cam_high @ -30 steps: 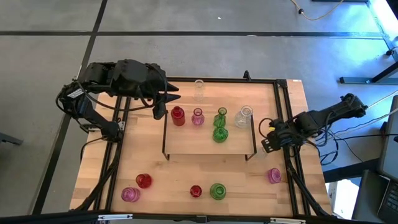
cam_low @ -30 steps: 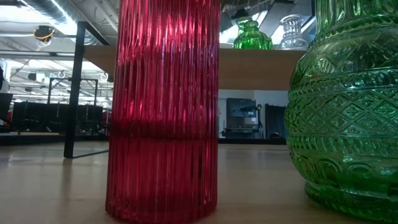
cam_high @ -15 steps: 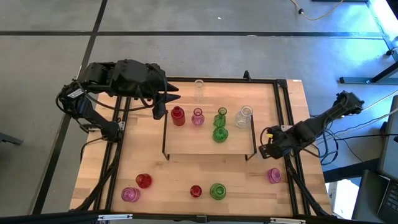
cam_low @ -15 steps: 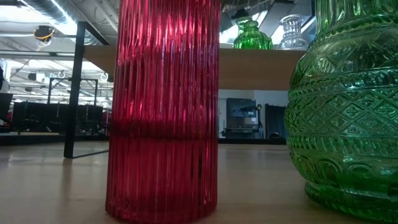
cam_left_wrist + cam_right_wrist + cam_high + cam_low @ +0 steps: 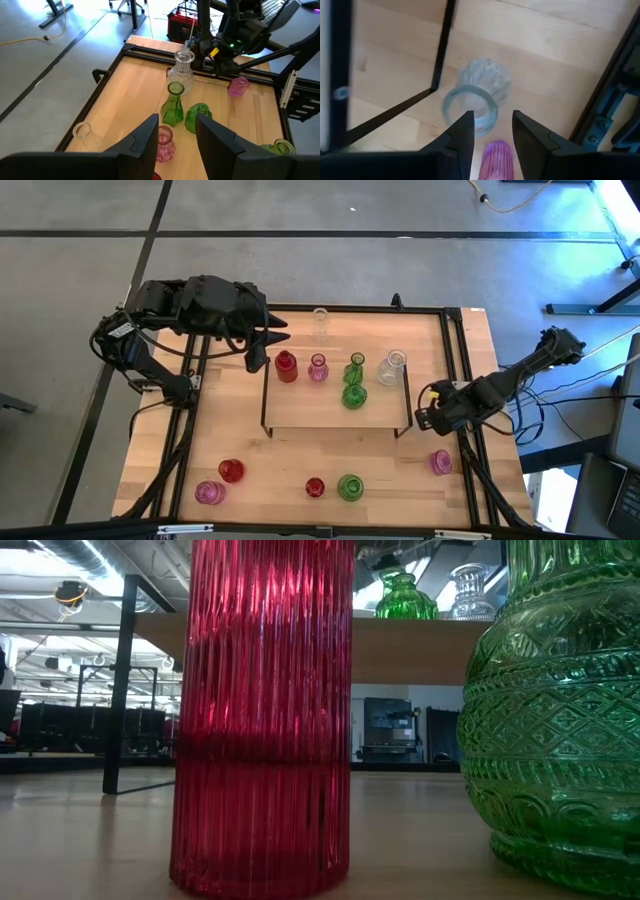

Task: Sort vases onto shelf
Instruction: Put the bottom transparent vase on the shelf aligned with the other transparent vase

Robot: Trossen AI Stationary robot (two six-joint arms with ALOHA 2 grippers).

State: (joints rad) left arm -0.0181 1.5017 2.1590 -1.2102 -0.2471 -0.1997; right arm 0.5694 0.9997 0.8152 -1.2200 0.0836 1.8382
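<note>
The right gripper (image 5: 428,417) hung just off the shelf's (image 5: 300,418) right-hand front corner, its fingers (image 5: 461,134) parted and holding nothing. In the right wrist view a clear ribbed vase (image 5: 477,97) showed between those fingers, beside a black leg of the shelf, with a pink vase (image 5: 495,159) nearer the camera; whether the clear one stood on the table (image 5: 170,450) or on the shelf could not be told.

The left gripper (image 5: 262,346) waited at the shelf's left back corner, fingers (image 5: 145,137) likewise apart and empty. On the shelf stood a red vase (image 5: 286,366), a small pink vase (image 5: 318,368), two green vases (image 5: 354,384) and a clear bottle-shaped vase (image 5: 394,367). Behind the shelf, on the table, stood another clear vase (image 5: 320,323). In front of it were a red vase (image 5: 231,471), a pink one (image 5: 209,493), a small red one (image 5: 315,487), a round green one (image 5: 350,487) and, toward the right, the pink vase.

The glass looked light, rigid, smooth and easily broken. A gentle pinch across the narrow neck seemed the safest hold, the ribbed belly being too wide and likely to slip or tip.
</note>
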